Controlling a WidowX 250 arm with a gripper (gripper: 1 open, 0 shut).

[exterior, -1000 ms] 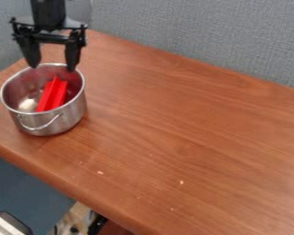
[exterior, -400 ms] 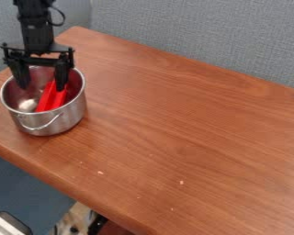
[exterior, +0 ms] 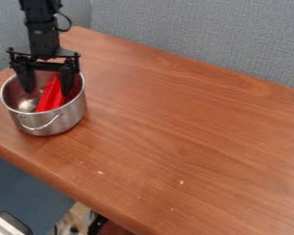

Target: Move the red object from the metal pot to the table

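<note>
Lower now than a sec ago, the gripper (exterior: 47, 83) has come down into the metal pot (exterior: 44, 104), w/ its body shifted slightly toward the cam's right. Its fingers stand wide apart, one toward the L of the pic, one toward the R, both reaching below rim level. The R-hand one is right by the red object (exterior: 50, 94); can't tell if they touch. No grip on it shows.

Red obj. is inside the pot, tilted, its upper end up near the rim between the fingers, lower end toward the pot's front. Small whitish reflection shows in the pot too, L of the red obj. in the pic.

Pot rim runs close around both fingers, so side room is tight, esp. on the R. Wire handle (exterior: 40, 124) hangs against the pot's front wall.

Pot stands upright on the table (exterior: 186, 138), near the L-hand edge in view, w/ a narrow strip of wood btwn it & that edge. R of the pot: broad open tabletop, just a few tiny pale specks toward the front. Gray wall (exterior: 198, 37) runs along the far edge, well apart from the pot's R side.
</note>
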